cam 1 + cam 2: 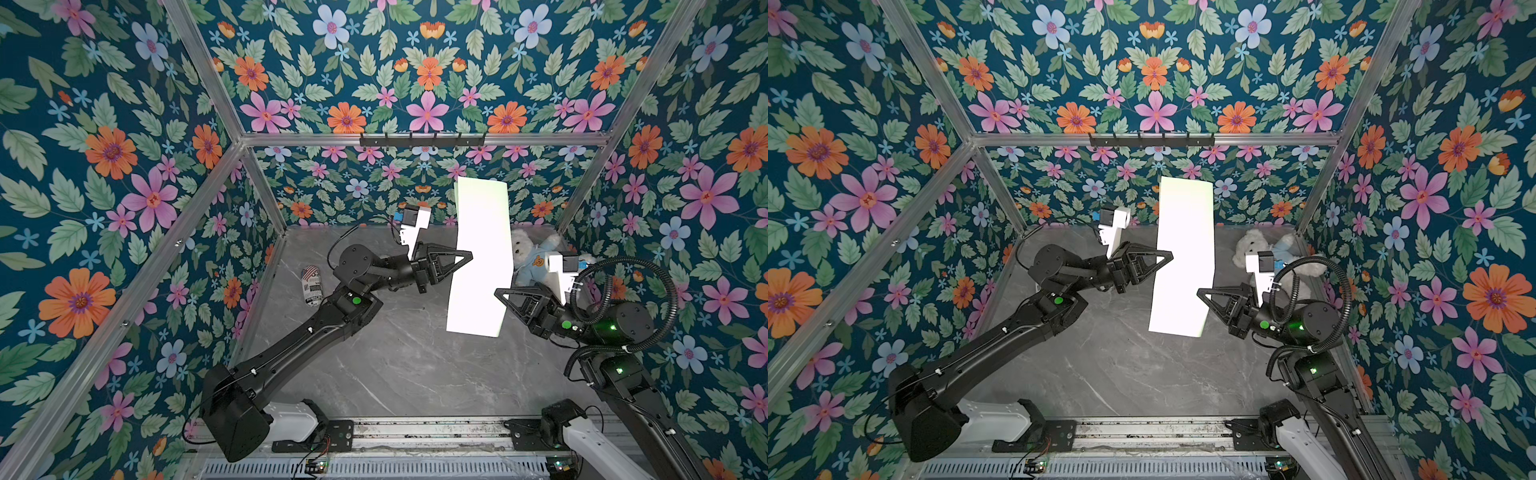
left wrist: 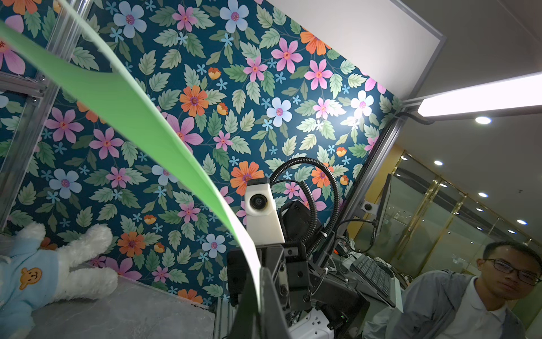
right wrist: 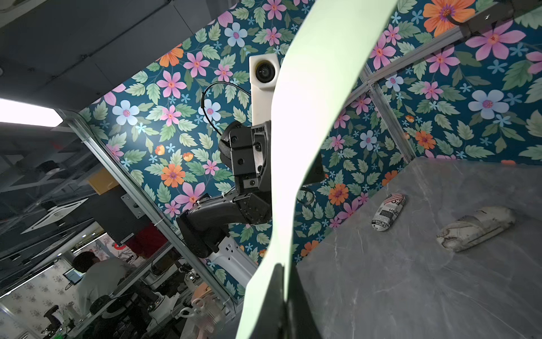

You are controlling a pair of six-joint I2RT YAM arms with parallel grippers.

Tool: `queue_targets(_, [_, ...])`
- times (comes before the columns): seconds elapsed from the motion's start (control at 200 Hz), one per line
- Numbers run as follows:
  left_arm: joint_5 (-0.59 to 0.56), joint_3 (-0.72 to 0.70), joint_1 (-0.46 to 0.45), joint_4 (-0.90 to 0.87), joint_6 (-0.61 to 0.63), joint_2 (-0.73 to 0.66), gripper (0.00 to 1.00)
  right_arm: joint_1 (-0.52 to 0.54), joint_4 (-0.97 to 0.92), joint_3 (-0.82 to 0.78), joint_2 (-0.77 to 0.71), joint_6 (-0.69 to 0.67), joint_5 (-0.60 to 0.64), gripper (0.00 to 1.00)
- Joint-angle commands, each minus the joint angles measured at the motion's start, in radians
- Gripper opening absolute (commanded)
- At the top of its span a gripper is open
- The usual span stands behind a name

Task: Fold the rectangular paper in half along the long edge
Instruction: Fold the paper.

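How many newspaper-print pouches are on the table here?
2. The flag-marked pouch lies near the left edge of the table. The larger pouch lies apart from it, seen only in the right wrist view; the left arm probably hides it from above.

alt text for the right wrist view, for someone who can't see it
A pale green paper, pinched in the right end effector in the foreground, curves up through the air. Behind it the left arm reaches its far edge; a flag-print pouch and a larger newsprint pouch lie on the grey table, by a floral wall.
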Motion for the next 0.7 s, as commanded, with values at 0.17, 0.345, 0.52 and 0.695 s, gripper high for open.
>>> queue_targets(0.17, [-0.010, 0.010, 0.005, 0.017, 0.015, -0.002, 0.00, 0.011, -0.014, -0.011, -0.007, -0.013, -0.009, 0.22])
queue_targets(0.345, [-0.011, 0.013, 0.009, 0.015, 0.018, -0.001, 0.00, 0.024, -0.020, -0.026, -0.021, -0.009, -0.011, 0.14])
queue_targets(0.52, [-0.007, 0.025, 0.012, 0.015, 0.020, 0.007, 0.00, 0.040, -0.046, -0.034, -0.027, -0.025, -0.011, 0.00])
queue_targets(0.695, [-0.007, 0.035, 0.014, 0.014, 0.022, 0.014, 0.00, 0.049, -0.072, -0.041, -0.031, -0.035, -0.016, 0.00])
